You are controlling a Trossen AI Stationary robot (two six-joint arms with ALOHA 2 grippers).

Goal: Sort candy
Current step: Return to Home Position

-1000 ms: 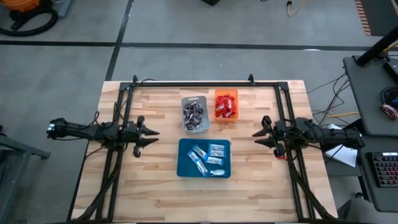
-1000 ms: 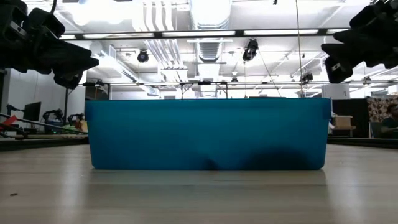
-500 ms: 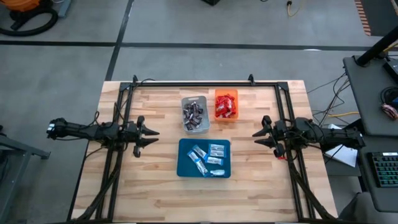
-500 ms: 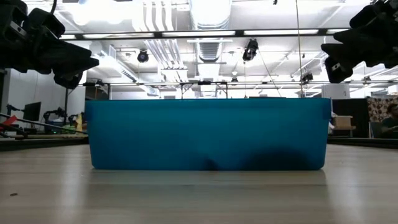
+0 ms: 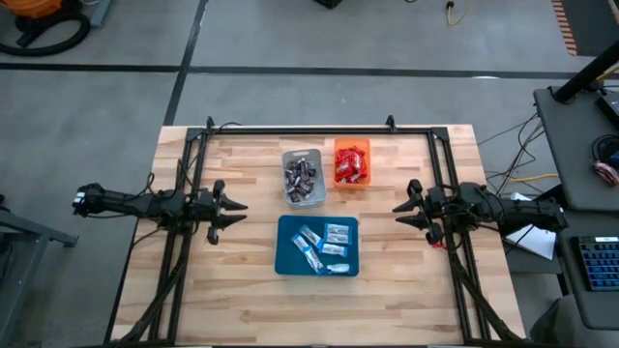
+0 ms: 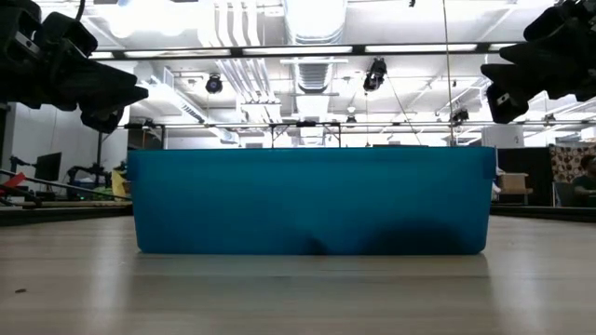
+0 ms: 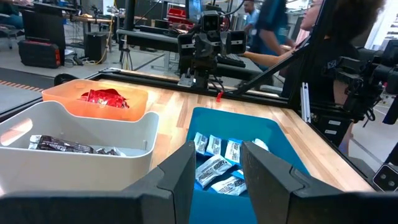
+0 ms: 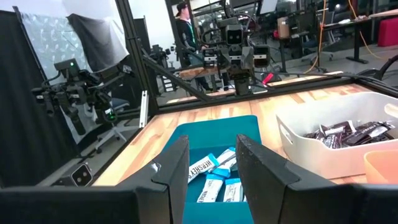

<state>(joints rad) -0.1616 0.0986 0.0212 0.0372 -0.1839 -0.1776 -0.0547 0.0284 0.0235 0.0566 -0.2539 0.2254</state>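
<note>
Candy sits sorted in three trays near the table's middle: dark mini bars [image 5: 302, 177] in the grey tray [image 5: 304, 197], red packets [image 5: 350, 164] in the orange tray [image 5: 352, 184], blue-and-white bars [image 5: 323, 246] in the blue tray [image 5: 290, 246]. My left gripper [image 5: 240, 206] hovers open over the table's left side, pointing toward the trays. My right gripper [image 5: 397, 210] hovers open over the right side, facing them. Neither touches anything. The left wrist view shows all three trays past my open fingers [image 7: 217, 168].
A black frame rail [image 5: 309, 130] runs along the far edge, with side rails [image 5: 184, 193] at left and right. Bare wood lies in front of the blue tray and between the trays and each gripper. People stand beyond the table in the left wrist view.
</note>
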